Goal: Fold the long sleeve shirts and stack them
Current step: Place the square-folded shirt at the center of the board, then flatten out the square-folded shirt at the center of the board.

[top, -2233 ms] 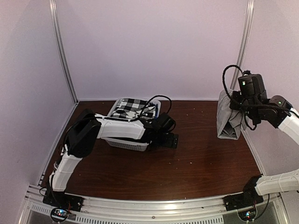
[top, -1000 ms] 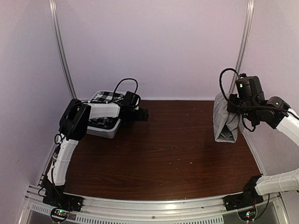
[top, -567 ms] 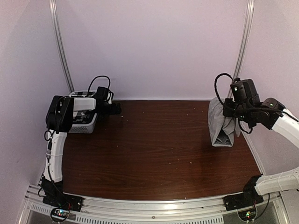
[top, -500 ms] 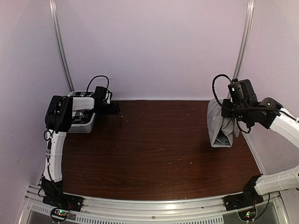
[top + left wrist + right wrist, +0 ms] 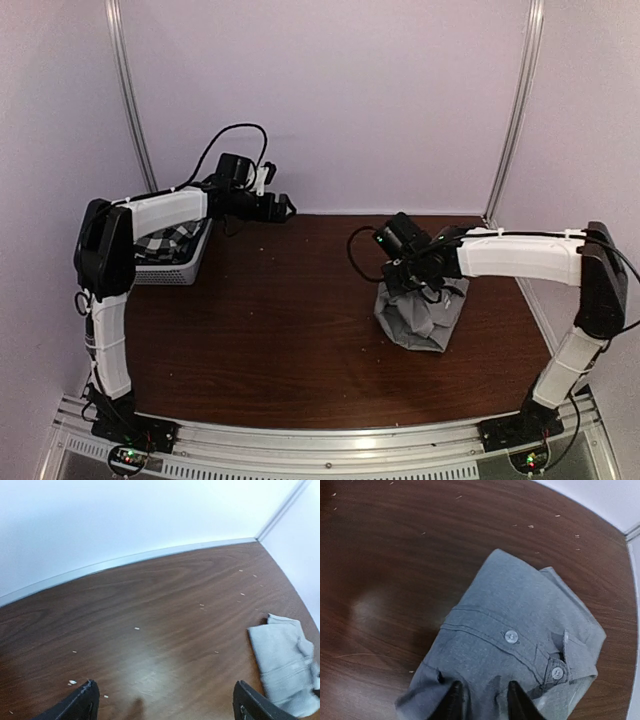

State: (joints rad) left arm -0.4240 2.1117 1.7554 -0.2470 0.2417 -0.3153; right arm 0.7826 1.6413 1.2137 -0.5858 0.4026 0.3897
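Observation:
The light grey long sleeve shirt point(image 5: 420, 318) lies folded in a bundle on the table, right of centre. Its buttons and cuff show in the right wrist view point(image 5: 520, 630), and its edge shows in the left wrist view point(image 5: 285, 665). My right gripper point(image 5: 405, 278) is above the shirt's far end, jaws point(image 5: 484, 702) a little apart with cloth lying between the tips. The black-and-white checked shirt point(image 5: 160, 243) is in the white basket point(image 5: 172, 268) at the far left. My left gripper point(image 5: 283, 207) hovers wide open and empty point(image 5: 165, 711) near the back wall.
The wood table point(image 5: 290, 340) is ringed by pale walls with a metal post point(image 5: 128, 110) in each back corner. Small white specks point(image 5: 136, 628) dot the wood. The right arm's forearm point(image 5: 520, 255) stretches across the table's right side.
The right arm has swung down and left, and the grey shirt that hung from it now lies on the table. Its jaws have parted. The left gripper has risen off the basket and moved right.

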